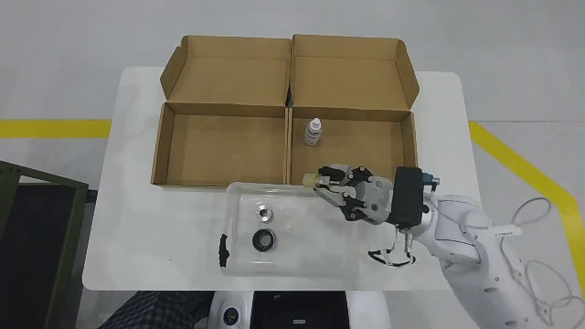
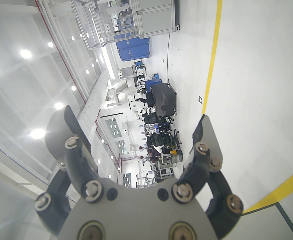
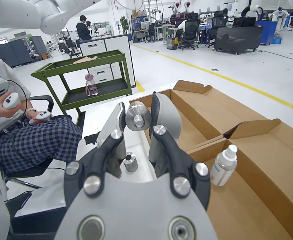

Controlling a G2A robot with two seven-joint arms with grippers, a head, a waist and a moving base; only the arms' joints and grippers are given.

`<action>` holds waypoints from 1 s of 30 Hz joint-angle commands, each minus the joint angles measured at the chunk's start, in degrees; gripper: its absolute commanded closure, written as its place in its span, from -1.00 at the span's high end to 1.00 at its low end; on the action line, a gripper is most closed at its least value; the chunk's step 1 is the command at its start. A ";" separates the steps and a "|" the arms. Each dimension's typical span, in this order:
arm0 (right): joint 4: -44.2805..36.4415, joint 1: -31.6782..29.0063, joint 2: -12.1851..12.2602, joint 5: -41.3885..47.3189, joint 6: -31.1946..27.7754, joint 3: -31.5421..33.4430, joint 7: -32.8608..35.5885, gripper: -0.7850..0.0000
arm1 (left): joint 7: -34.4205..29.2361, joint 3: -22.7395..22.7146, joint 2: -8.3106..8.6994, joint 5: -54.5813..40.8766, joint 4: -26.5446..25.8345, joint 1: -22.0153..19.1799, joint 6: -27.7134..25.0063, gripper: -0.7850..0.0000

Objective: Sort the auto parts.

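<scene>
On the white table (image 1: 128, 146), toward its far side, two open brown cardboard boxes stand side by side with their lids folded back. The left cardboard box (image 1: 219, 146) has a bare floor. Near of the boxes lies a clear, shallow plastic tray (image 1: 311, 249). A small black piece (image 1: 222, 249) sits at its left rim, too small to identify. In the left half of the tray a short silvery metal cylinder with a bored hole (image 1: 263, 211) stands upright, and just near of it lies a black ring (image 1: 264, 238), possibly rubber, apart from the cylinder. The right cardboard box (image 1: 366, 151) holds a small white spray bottle with a white cap (image 1: 313, 131), upright in its far left corner, close to the wall the two boxes share. The right gripper (image 3: 138, 112) hangs over the tray's far edge, just near of the right box, its fingers clamped on either side of a second silvery metal cylinder (image 3: 138, 121), held off the tray floor with one round end facing the wrist camera. The left gripper (image 2: 136, 116) is raised high above the table, pointing out into the hall, its fingers spread wide with nothing between them.
</scene>
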 commanded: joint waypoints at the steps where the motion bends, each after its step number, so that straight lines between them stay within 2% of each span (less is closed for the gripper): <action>1: 0.03 -0.16 -0.02 0.08 -0.02 0.18 -0.56 -1.00 | 0.00 0.00 0.00 0.00 0.00 0.00 0.00 1.00; 14: 0.04 -1.11 -0.20 -0.66 0.28 1.27 -3.85 -1.00 | 0.00 0.00 0.00 0.00 0.00 0.00 0.00 1.00; 30: 0.73 1.29 -0.43 -6.38 3.77 0.28 1.14 -1.00 | 0.00 0.00 0.00 0.00 0.00 0.00 0.00 1.00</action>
